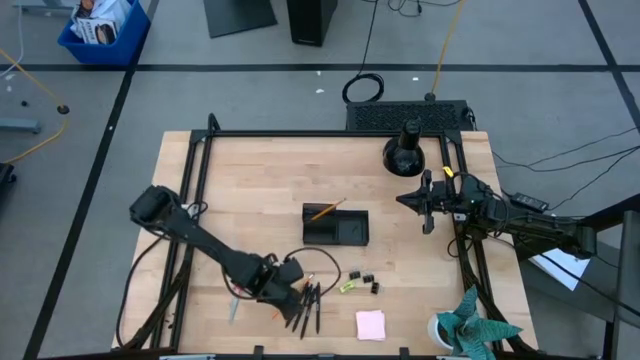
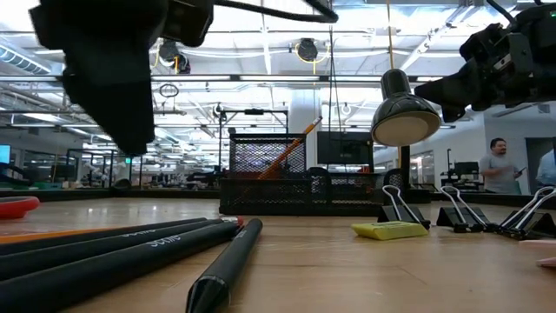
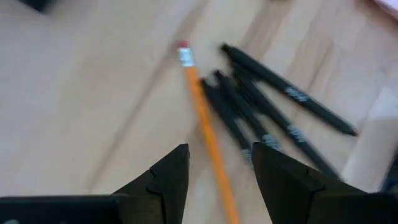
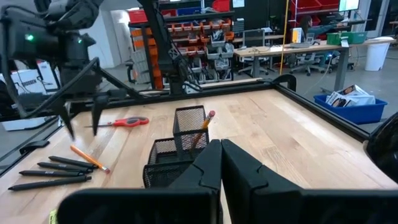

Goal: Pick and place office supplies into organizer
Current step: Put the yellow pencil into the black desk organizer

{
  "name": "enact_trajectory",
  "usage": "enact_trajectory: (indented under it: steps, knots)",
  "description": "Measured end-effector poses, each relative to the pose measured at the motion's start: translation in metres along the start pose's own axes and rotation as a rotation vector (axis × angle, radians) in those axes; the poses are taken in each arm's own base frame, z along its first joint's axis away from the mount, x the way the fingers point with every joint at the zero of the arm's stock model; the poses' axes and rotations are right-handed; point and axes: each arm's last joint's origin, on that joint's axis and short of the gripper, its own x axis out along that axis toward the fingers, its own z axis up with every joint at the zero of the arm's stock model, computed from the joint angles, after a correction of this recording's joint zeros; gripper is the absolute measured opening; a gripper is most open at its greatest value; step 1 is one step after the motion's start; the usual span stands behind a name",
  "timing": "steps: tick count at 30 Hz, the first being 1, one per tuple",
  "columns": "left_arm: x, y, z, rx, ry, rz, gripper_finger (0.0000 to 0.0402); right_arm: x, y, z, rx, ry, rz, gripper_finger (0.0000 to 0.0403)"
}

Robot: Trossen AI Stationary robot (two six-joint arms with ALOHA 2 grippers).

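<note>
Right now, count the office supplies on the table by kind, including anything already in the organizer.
Black pens: 4
Orange pencils: 2
Black binder clips: 3
Red-handled scissors: 1
Small yellow item: 1
Pink sticky-note pad: 1
Total: 12

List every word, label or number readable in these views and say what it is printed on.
Nothing can be read with certainty.
Black pens: pale lettering along the barrels, too small and slanted to read.
The same pens under the left claw: light print, blurred.
Blue bin of magazines: cover print too small.
Storage shelves in the room behind: labels illegible.
</note>
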Motion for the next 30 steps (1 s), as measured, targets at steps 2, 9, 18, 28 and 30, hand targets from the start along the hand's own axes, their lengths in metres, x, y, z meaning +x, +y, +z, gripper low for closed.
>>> enact_trajectory:
  steps: [2, 9, 18, 28, 30]
  knots:
    - [0.005, -0.003, -0.007, 0.012, 0.015, 0.001, 0.0182, 0.000, 0.000, 0.000, 0.000, 0.000, 0.000, 0.0004]
    - [0.022, -0.006, -0.021, 0.061, 0.061, 0.037, 0.0182, 0.000, 0.000, 0.000, 0.001, 0.002, 0.000, 0.0004]
    - [0.041, -0.001, -0.028, 0.088, 0.114, 0.119, 0.0182, 0.001, -0.002, -0.001, 0.003, 0.010, -0.051, 0.0004]
    - [0.039, 0.015, -0.035, 0.147, 0.199, 0.279, 0.0182, 0.001, -0.002, -0.001, 0.006, 0.012, -0.051, 0.0004]
    - [0.038, 0.018, -0.036, 0.177, 0.218, 0.308, 0.0182, 0.001, -0.002, -0.001, 0.007, 0.012, -0.051, 0.0004]
